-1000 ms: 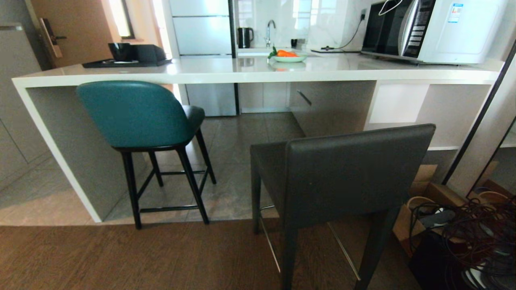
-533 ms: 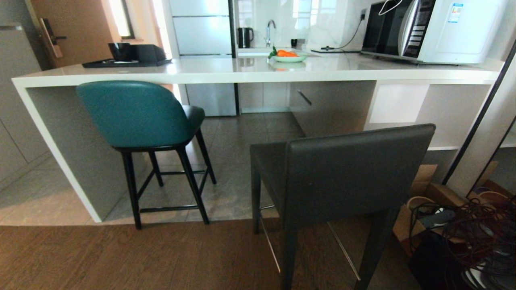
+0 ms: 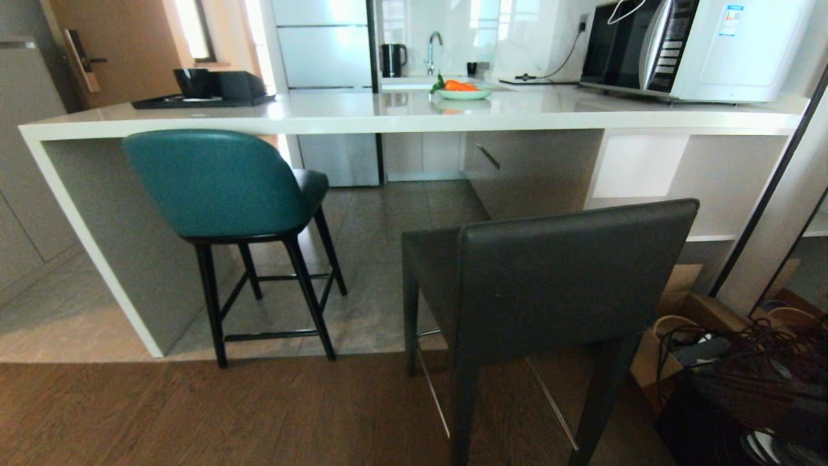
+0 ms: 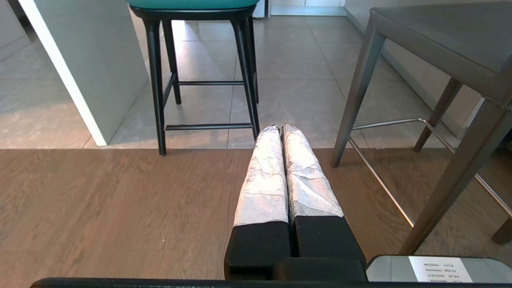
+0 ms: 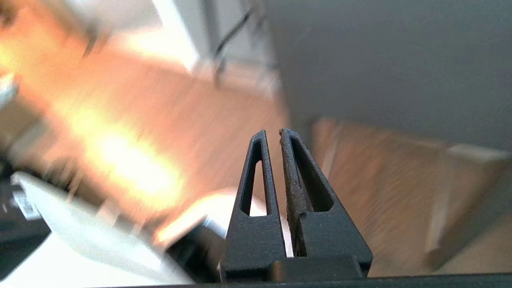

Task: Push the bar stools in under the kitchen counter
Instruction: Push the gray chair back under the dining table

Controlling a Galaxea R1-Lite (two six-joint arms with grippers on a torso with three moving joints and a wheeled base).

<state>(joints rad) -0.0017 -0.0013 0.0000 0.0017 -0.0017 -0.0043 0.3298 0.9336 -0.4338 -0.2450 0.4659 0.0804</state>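
Note:
The teal bar stool (image 3: pixel 213 181) stands at the left with its seat partly under the white kitchen counter (image 3: pixel 414 120). The dark grey bar stool (image 3: pixel 569 278) stands pulled out on the wood floor, its back towards me. Neither gripper shows clearly in the head view. My left gripper (image 4: pixel 279 127) is shut and empty, held low and level over the wood floor, pointing between the teal stool's black legs (image 4: pixel 156 80) and the grey stool (image 4: pixel 440 36). My right gripper (image 5: pixel 273 132) has its black fingers nearly together, most likely holding something thin, just below the grey stool's back (image 5: pixel 380 60).
The counter's white side leg (image 3: pixel 97 246) stands left of the teal stool. A microwave (image 3: pixel 692 45), a bowl of carrots (image 3: pixel 462 90) and a black tray (image 3: pixel 207 97) are on the counter. Cardboard boxes and tangled cables (image 3: pixel 744 343) lie on the floor at the right.
Both stools stand where they were. At the lower right of the head view a dark blurred shape has come in over the cables.

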